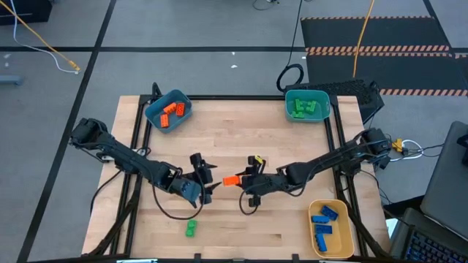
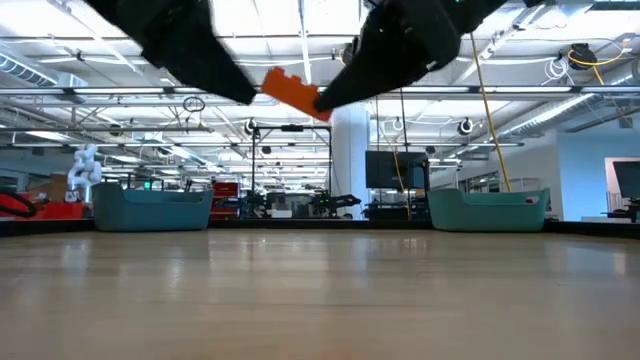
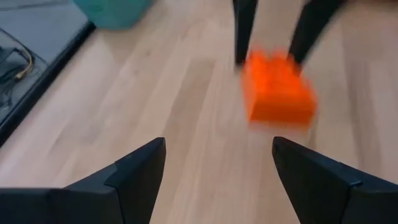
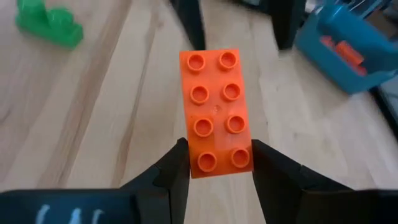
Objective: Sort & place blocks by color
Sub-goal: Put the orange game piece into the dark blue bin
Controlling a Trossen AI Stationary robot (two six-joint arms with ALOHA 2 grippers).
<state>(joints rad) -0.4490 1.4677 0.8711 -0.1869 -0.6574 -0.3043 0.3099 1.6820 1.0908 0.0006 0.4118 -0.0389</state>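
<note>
One orange block (image 4: 217, 112) is clamped at its near end between the two fingers of the right gripper (image 4: 216, 163) and is carried clear of the table (image 1: 241, 142), as confirmed in the low view. Directly ahead of it, the left gripper (image 3: 217, 163) is positioned with its two fingers spread wide and nothing between them. One green block (image 1: 191, 229) is seen loose on the table, just beyond the left gripper's side. Farther off, three bins are counted: one teal bin (image 1: 151, 110) containing about three orange blocks, one teal bin (image 1: 289, 98) containing green blocks, and one yellow bin (image 1: 346, 213) containing about four blue blocks.
</note>
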